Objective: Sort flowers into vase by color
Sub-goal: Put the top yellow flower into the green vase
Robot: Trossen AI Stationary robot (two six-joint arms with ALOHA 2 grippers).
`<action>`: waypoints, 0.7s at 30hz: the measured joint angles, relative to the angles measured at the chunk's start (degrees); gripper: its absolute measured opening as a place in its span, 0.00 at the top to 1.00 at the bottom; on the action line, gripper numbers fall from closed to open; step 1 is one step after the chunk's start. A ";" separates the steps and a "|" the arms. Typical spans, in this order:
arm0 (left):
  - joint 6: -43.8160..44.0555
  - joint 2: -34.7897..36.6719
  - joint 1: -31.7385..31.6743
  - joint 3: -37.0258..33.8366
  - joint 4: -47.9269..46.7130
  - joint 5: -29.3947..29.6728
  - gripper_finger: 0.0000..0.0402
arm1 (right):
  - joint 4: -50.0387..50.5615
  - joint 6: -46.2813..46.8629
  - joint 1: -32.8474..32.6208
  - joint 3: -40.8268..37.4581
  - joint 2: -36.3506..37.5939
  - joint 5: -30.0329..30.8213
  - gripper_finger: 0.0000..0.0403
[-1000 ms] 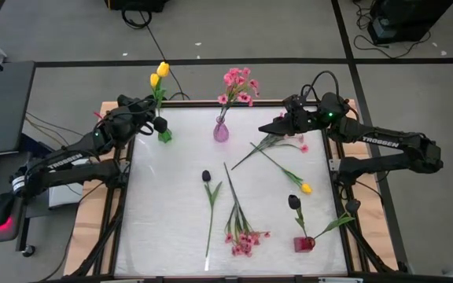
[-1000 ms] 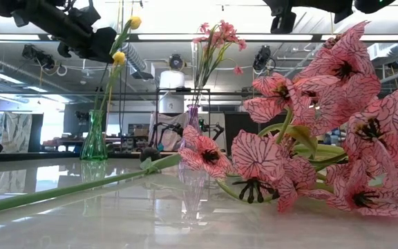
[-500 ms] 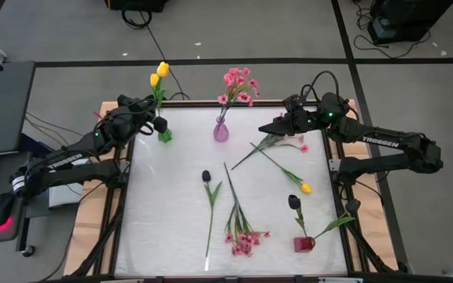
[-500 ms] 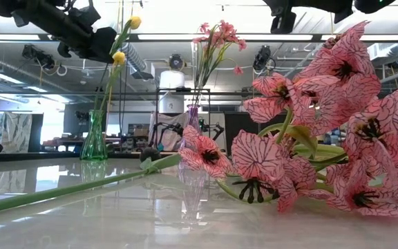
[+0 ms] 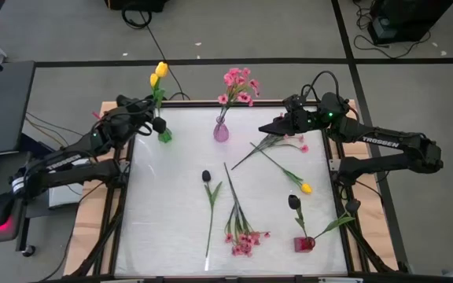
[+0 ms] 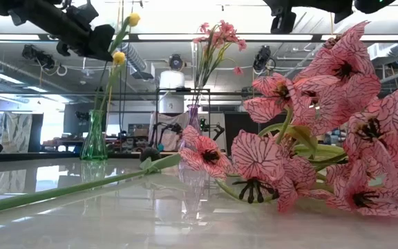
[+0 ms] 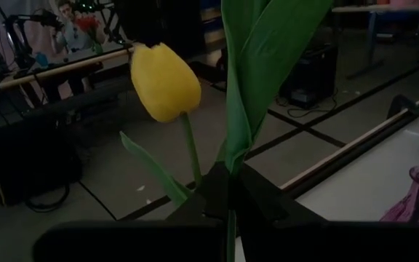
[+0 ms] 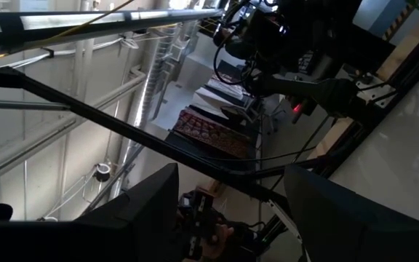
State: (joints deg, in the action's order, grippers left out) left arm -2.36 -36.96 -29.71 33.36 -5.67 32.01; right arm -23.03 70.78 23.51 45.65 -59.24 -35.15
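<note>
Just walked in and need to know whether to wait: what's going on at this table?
The robot is sorting artificial flowers into vases by colour. The left gripper is shut on a yellow tulip's stem, holding it at the green vase in the table's far left corner. The right gripper hangs open over a pink spray lying on the table. The purple vase already holds pink blossoms. A yellow tulip, a dark tulip and another pink spray still lie loose.

Left hand (image 5: 155, 123) pinched closed at the table's far-left corner; right hand (image 5: 267, 128) spread wide.
</note>
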 joint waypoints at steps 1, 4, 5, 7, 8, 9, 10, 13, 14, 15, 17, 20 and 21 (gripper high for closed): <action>0.03 0.29 0.00 0.00 -0.32 0.00 0.95 | -0.02 0.02 0.00 0.00 0.00 -0.01 0.36; 0.17 0.71 0.00 0.00 -1.62 -0.02 0.95 | -0.02 0.02 0.00 -0.01 0.00 -0.01 0.36; 0.29 0.95 0.02 0.00 -2.44 -0.03 0.95 | 0.00 0.01 -0.02 0.00 0.00 -0.01 0.36; 0.34 1.34 0.02 0.00 -3.18 -0.02 0.95 | -0.02 0.02 -0.02 -0.01 0.00 -0.01 0.36; 0.39 1.54 0.04 0.00 -3.97 -0.02 0.95 | -0.01 0.02 -0.02 -0.01 0.00 -0.02 0.36; 0.44 1.56 0.04 0.00 -4.70 0.00 0.95 | 0.00 0.01 -0.02 0.00 0.00 -0.01 0.36; 0.44 1.54 0.04 0.00 -4.87 -0.02 0.95 | 0.00 0.02 -0.02 0.00 0.00 -0.01 0.36; 0.81 1.75 0.04 0.00 -6.05 -0.03 0.95 | 0.00 0.02 -0.02 0.00 0.00 -0.01 0.36; 0.86 1.78 0.04 0.00 -6.25 -0.02 0.95 | -0.02 0.02 -0.02 -0.01 0.00 -0.01 0.36; 0.88 1.76 0.04 0.00 -6.70 -0.02 0.95 | -0.02 0.02 -0.02 0.00 0.00 -0.01 0.36; 1.16 1.75 0.04 0.00 -7.64 -0.03 0.95 | -0.02 0.02 -0.02 0.00 0.00 -0.01 0.36; 1.64 1.74 0.07 0.00 -8.63 -0.02 0.95 | -0.02 0.02 -0.02 0.00 0.00 -0.01 0.36; 1.69 1.74 0.07 0.00 -8.81 -0.02 0.95 | -0.02 0.00 -0.02 0.00 0.00 -0.01 0.36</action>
State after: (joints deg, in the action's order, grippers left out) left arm -0.67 -35.22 -29.65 33.36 -14.48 31.99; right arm -23.05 70.78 23.49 45.65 -59.24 -35.16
